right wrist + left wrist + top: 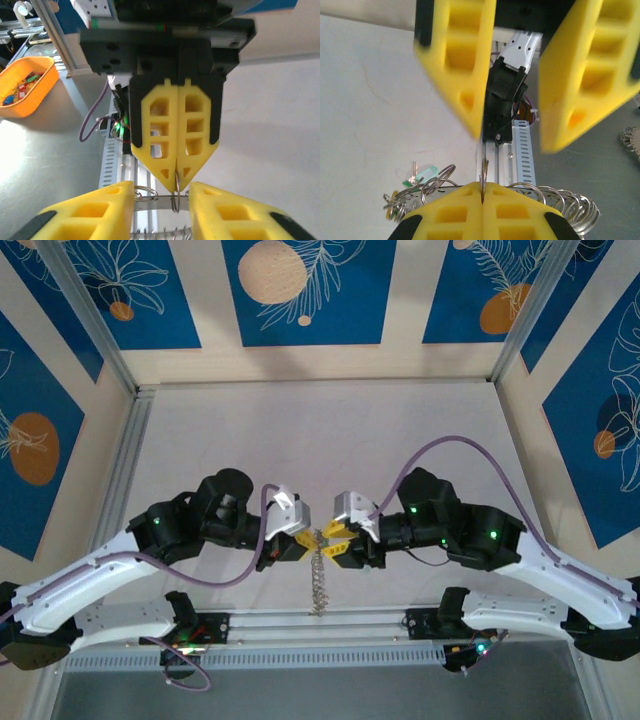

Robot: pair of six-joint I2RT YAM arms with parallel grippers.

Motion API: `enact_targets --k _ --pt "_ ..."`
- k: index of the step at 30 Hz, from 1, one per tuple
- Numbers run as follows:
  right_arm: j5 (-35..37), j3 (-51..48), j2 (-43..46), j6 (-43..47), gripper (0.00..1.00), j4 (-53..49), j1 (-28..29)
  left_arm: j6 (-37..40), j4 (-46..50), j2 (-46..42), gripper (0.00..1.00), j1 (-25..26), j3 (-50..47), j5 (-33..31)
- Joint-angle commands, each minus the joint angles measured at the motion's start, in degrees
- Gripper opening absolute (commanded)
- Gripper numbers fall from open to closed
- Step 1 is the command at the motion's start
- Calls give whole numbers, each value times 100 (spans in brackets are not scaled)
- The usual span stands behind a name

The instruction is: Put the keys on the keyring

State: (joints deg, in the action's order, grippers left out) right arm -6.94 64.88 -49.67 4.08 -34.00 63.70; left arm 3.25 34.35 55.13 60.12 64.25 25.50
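Note:
My left gripper (pixel 483 186) is shut on a small wire split ring (pixel 483 172) that stands edge-on between its yellow fingers. That ring is threaded on the keyring (pixel 447 189), a flat grey metal band carrying several more wire rings. Keys (pixel 420 175), one with a pale mint head, hang off the band's left end. My right gripper (pixel 512 140) faces the left one, open, one finger on each side of the pinched ring. In the right wrist view the left gripper (pixel 176 187) points down between the right gripper's (pixel 161 190) spread fingers, over the keyring (pixel 163 201). From above, both grippers (pixel 300 540) (pixel 335 540) meet tip to tip.
A string of rings (pixel 318 585) dangles from the meeting point toward the aluminium rail (pixel 320 625) at the table's near edge. An orange bin (pixel 22 85) with small coloured items sits beyond the rail on the grey surface. White tabletop stretches behind the arms.

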Motion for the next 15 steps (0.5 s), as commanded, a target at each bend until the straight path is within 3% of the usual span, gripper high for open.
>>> enact_targets --k 1,7,15 --pt "-54 -258 434 -344 46 497 -116 -220 -601 -327 0 -22 -169 15" --pt "-396 -769 926 -771 48 879 -458 -396 -1391 -764 0 -18 -658 184" --pt "-923 -1425 1201 -1152 43 1921 -584 -831 -2856 -1321 0 -18 -1301 632"
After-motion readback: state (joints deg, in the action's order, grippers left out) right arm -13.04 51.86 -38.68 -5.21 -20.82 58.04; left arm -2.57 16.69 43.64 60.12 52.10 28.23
